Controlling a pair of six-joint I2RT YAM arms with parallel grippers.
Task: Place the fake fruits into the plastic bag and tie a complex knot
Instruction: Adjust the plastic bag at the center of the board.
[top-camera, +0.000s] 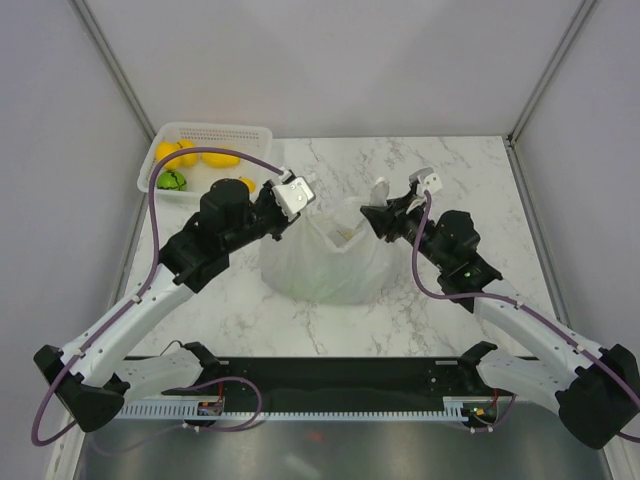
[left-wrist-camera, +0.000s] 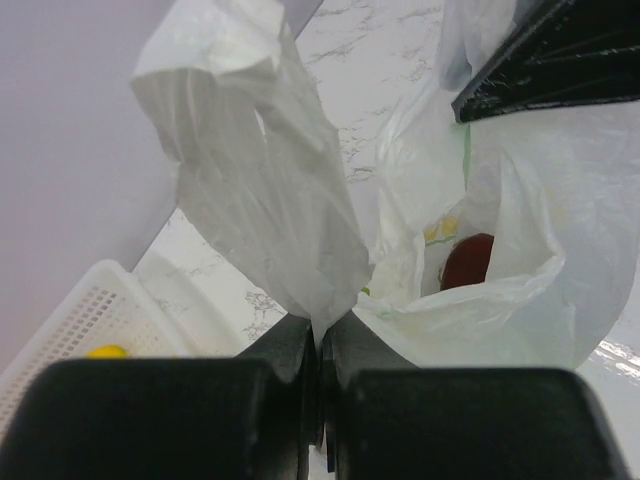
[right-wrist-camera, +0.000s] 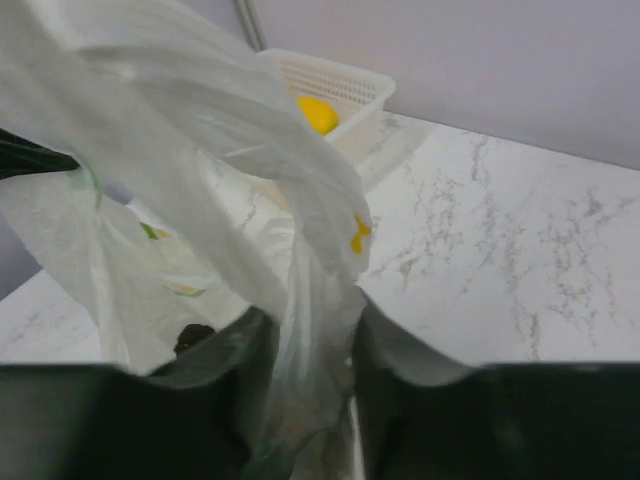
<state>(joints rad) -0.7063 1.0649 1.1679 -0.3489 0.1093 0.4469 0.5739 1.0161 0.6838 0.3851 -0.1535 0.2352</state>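
Your left end effector (left-wrist-camera: 318, 345) is filling the bottom of the left wrist view. Its jaws are shut and pinching one handle loop (left-wrist-camera: 260, 190) of the plastic bag (left-wrist-camera: 520, 250). That loop is rising, crumpled, toward the upper left of the frame. Right of centre the bag mouth is gaping, and a dark red fruit (left-wrist-camera: 468, 262) is showing inside. A yellow patch (left-wrist-camera: 440, 230) is sitting just up and left of it; you cannot tell whether it is fruit or print.

Your right end effector (right-wrist-camera: 305, 345) is sitting at bottom centre of the right wrist view, jaws nearly closed on the other handle loop (right-wrist-camera: 250, 170), with film bunching between the fingers. A dark lump (right-wrist-camera: 193, 338) is showing through the bag at lower left, too blurred to name.

In the top view the bag is resting on the bench (top-camera: 470, 180) at frame centre, between the two end effectors. Each is holding its loop up, and the loops are standing apart from each other.

A white basket (top-camera: 215, 130) is lying at upper left of that frame, well apart from the bag. Yellow fruits (top-camera: 220, 159) and a green fruit (top-camera: 172, 180) are lying in it.
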